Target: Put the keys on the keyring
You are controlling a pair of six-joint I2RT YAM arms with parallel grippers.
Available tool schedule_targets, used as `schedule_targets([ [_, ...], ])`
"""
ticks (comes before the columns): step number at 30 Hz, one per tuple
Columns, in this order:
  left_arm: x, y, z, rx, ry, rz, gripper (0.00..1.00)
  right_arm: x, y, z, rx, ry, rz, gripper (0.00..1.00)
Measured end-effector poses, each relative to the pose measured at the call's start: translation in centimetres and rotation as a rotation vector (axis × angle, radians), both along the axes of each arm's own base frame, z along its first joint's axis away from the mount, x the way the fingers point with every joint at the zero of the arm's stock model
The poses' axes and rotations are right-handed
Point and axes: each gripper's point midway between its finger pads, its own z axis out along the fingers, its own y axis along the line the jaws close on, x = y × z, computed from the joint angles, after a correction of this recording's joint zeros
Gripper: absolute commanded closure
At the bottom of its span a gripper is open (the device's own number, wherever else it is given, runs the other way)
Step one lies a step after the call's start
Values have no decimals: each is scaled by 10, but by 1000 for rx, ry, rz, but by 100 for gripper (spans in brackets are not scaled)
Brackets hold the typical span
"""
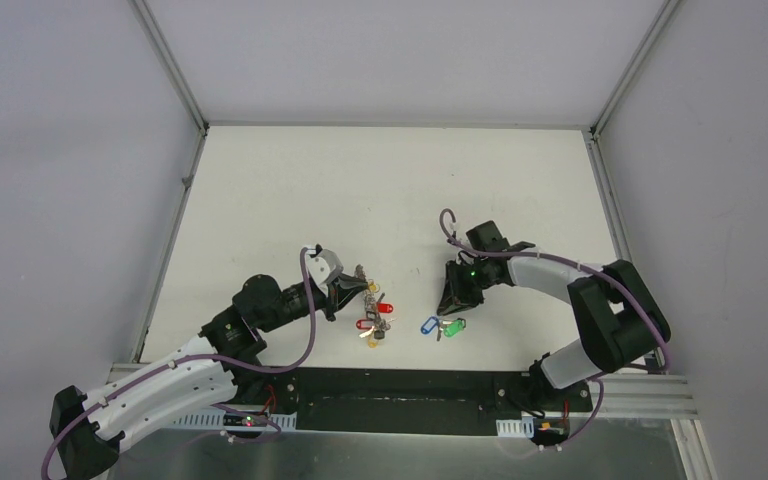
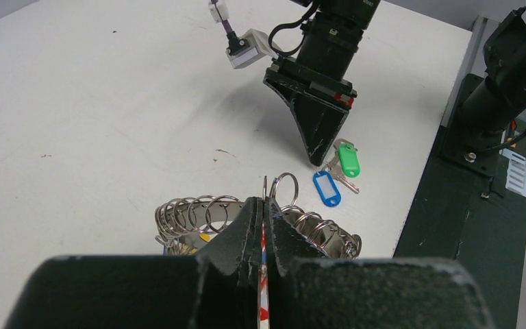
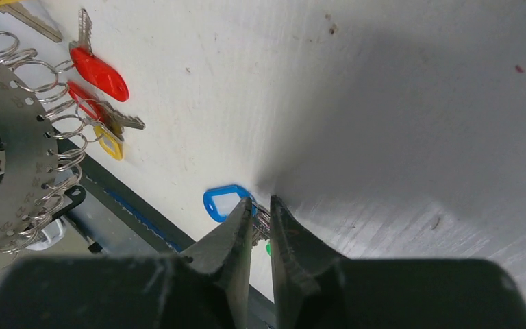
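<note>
**Left hand clamping keyring, right hand at the keys**

Left hand (image 2: 264, 202) fingers are pressing fully together on the edge of the keyring (image 2: 192, 212), whose wire loops are fanning out on both sides of the tips. Keyring is hanging above the white surface (image 2: 109, 103), carrying red-tagged keys (image 3: 99, 72) and a yellow tag (image 3: 109, 144). Marks stamped along its flat metal band are showing in the right wrist view but are too small to read. Keys (image 1: 429, 325) are lying on the surface, apart from the keyring on the right arm's side, blue tag (image 2: 327, 188) beside green tag (image 2: 348, 161); neither tag is showing legible writing. Right hand (image 3: 260, 202) is standing tip-down over their joining ring, fingers narrowly parted around it; whether they are gripping it cannot be told.
</note>
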Motion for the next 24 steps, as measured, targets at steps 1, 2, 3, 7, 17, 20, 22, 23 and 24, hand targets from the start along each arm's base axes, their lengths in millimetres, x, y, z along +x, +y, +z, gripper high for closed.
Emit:
schedule_targets([
  [1, 0, 0, 0, 0, -1, 0, 100, 0, 0, -1, 3, 12, -3, 83],
  [2, 0, 0, 1, -1, -1, 0, 100, -1, 0, -2, 10, 21, -2, 83],
  [3, 0, 0, 1, -1, -1, 0, 100, -1, 0, -1, 15, 25, -2, 83],
  [7, 0, 0, 1, 0, -1, 0, 100, -1, 1, 1, 34, 28, 4, 85],
  [17, 0, 1, -3, 13, 9, 1, 100, -7, 8, 1, 88, 86, 36, 63],
  [20, 0, 1, -3, 13, 9, 1, 100, -7, 9, 3, 96, 84, 40, 65],
  [22, 0, 1, -3, 15, 10, 1, 100, -6, 9, 3, 96, 83, 39, 70],
  [23, 0, 1, -2, 15, 10, 1, 100, -6, 9, 3, 95, 82, 39, 73],
  [24, 0, 1, -2, 15, 9, 2, 100, -6, 8, 2, 93, 82, 40, 75],
])
